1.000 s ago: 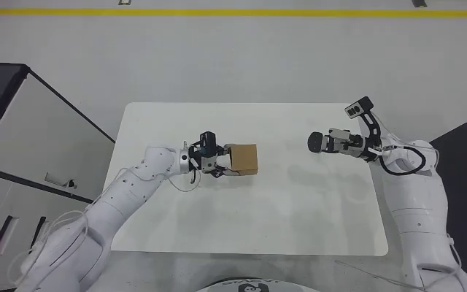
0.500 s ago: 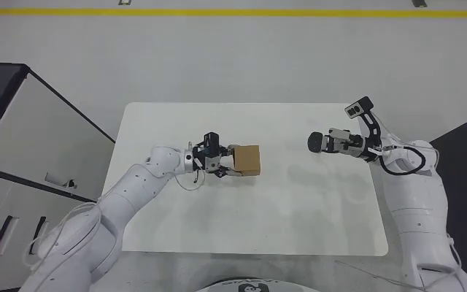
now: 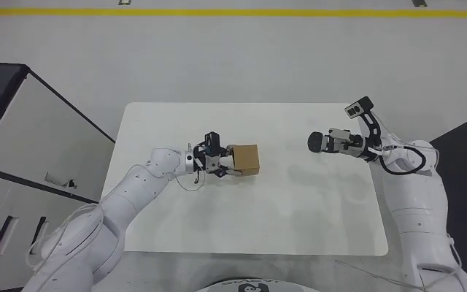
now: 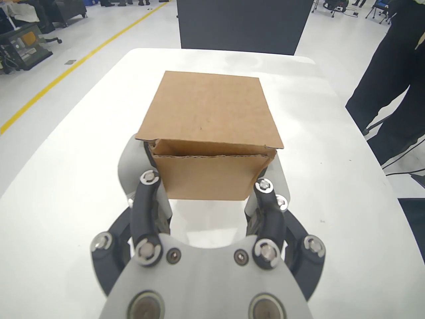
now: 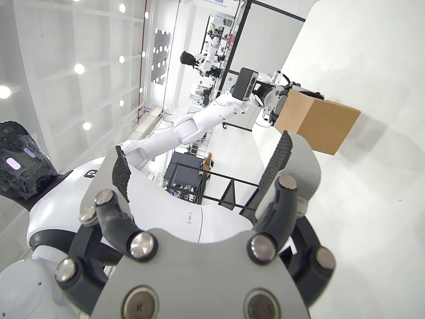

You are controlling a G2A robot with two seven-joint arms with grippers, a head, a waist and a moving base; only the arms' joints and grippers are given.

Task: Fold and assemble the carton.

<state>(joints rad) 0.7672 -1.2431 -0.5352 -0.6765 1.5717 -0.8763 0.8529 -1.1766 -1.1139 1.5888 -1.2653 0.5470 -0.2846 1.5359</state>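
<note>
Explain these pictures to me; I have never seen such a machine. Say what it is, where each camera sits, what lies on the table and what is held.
This is a two-armed robot at a white table. The top view looks down from a camera above its arms. The other two views come from a camera on each wrist, looking past that arm's own gripper. A brown carton is held just above the table. The left gripper is clamped on the carton's near end, one finger on each side. The right gripper is open and holds nothing; its camera sees the carton farther off.
</note>
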